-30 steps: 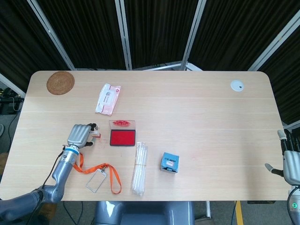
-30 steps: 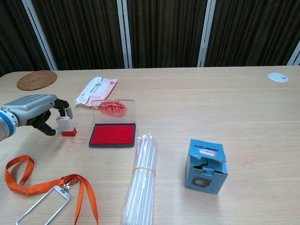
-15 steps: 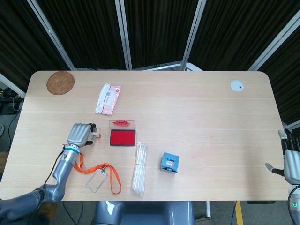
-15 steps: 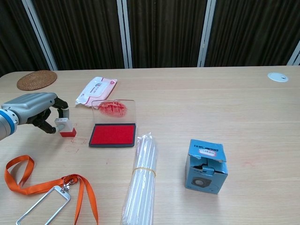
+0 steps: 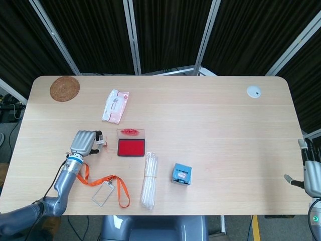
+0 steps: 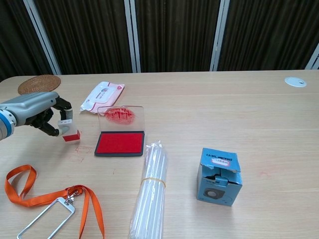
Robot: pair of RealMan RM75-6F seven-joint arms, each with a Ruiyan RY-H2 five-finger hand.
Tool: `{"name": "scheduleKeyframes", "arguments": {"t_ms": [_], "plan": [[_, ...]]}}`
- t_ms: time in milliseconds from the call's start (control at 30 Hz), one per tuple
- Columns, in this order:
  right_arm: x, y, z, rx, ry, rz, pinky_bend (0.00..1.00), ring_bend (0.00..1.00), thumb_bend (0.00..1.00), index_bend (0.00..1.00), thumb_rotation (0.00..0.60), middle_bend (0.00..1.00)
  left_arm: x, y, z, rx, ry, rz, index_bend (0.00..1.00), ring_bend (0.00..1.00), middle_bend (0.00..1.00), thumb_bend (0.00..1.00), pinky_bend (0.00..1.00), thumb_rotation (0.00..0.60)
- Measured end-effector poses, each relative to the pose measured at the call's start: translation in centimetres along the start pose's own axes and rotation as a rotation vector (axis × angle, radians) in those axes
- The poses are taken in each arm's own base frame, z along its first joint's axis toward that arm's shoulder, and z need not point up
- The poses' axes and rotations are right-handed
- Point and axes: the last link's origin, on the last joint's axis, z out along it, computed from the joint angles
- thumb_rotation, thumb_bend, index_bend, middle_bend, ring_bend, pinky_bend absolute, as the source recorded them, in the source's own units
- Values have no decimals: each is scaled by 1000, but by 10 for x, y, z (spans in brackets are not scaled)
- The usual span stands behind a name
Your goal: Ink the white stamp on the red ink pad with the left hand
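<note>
Squarely in metallic left robot hand (image 6: 35, 110) — blocky white stamp (image 6: 68, 130), red base.

Stamp (image 6: 69, 131) left of ink pad (image 6: 120, 143)

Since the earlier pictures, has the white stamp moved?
Yes. The white stamp, held by the left hand, has risen slightly, still left of the red ink pad.

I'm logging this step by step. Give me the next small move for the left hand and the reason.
Probably carry the white stamp sideways toward the robot's right until it is over the red ink pad, then lower it. The left hand already holds the stamp, which sits beside the pad, apart from it, near faint red marks on the table. The pad's clear lid stands open, so the red surface is exposed.
</note>
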Motion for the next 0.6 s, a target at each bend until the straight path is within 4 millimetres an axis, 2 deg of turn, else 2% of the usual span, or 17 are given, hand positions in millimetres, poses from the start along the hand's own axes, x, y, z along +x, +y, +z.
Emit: {"name": "scheduleKeyframes", "arguments": {"t_ms": [200,333,467,600], "plan": [[1,0,1,-1,-1,4,0,0,0,0,600,0,19,19,-2,-72,-17,-54,571,802,514,431,778,600],[1,0,1,-1,-2,5,0,0,0,0,600,0,33,31,1,-118,-25,-23,571,801,518,431,778,600],[1,0,2,-2,-1,6,0,0,0,0,600,0,36,46,7,-143,-36,29,572,801,521,431,778,600],[1,2,2,-8,3,4,0,0,0,0,600,0,31,66,13,-168,-55,30,579,802,527,439,778,600]]}}
